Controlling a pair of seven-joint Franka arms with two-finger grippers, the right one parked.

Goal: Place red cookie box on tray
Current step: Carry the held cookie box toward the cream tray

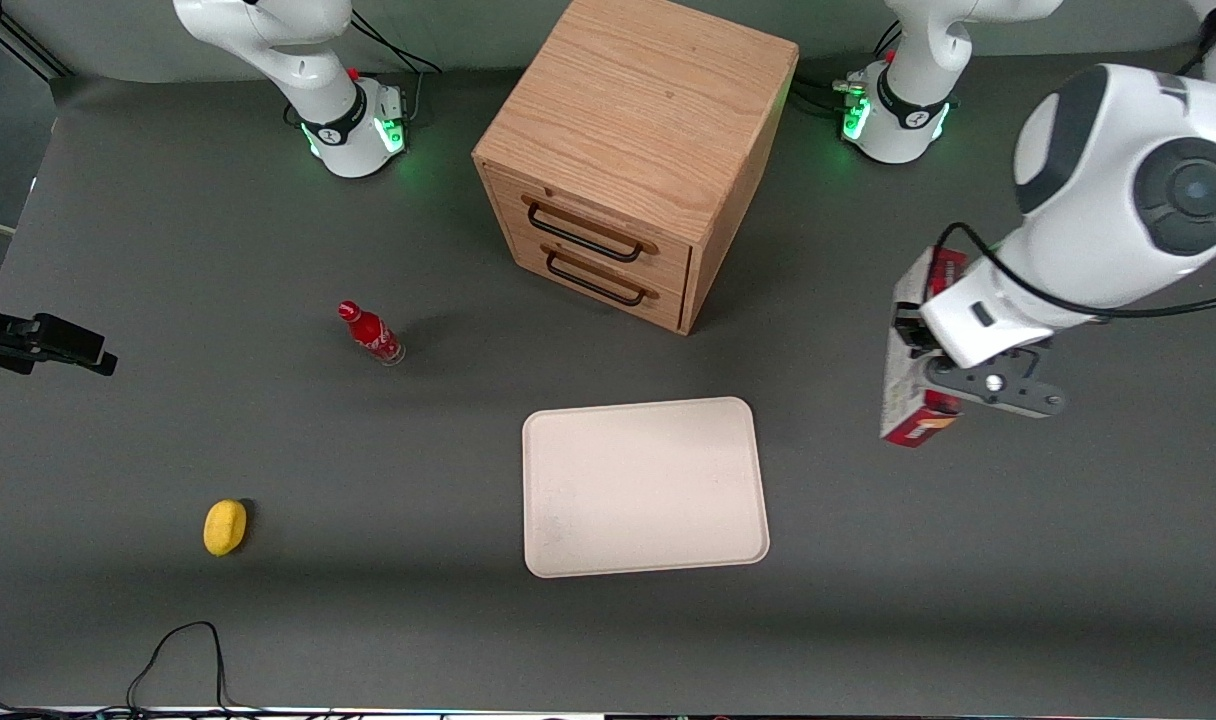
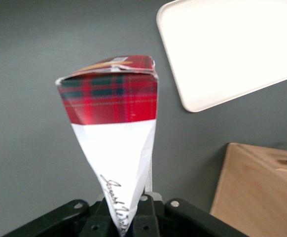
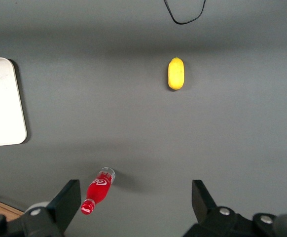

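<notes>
Main risk: box slipping or swinging in the grip while travelling. It is being held around its middle, with a red end sticking out on each side of the jaws, so a quick sideways move could pivot it or pull it loose. Second risk: releasing it while tilted or over the rim, so it is landing half on the tray and half on the worktop, or toppling off. The cabinet is standing just beyond the tray toward the arm bases; a wide swing could be clipping it, judging by how close it is showing in the wrist view.

Gripper is hanging above the worktop toward the working arm's end, beside the tray and well apart from it, not yet over it. Jaws are clamped on the box: in the wrist view the white middle of the box is disappearing between the gripper parts, and one plaid red end is sticking out to the side. Box is looking off the worktop, carried in the air, long axis roughly across the approach direction.

Tray is lying flat with nothing on it. Bottle and a yellow item are sitting toward the parked arm's end, out of the path.
</notes>
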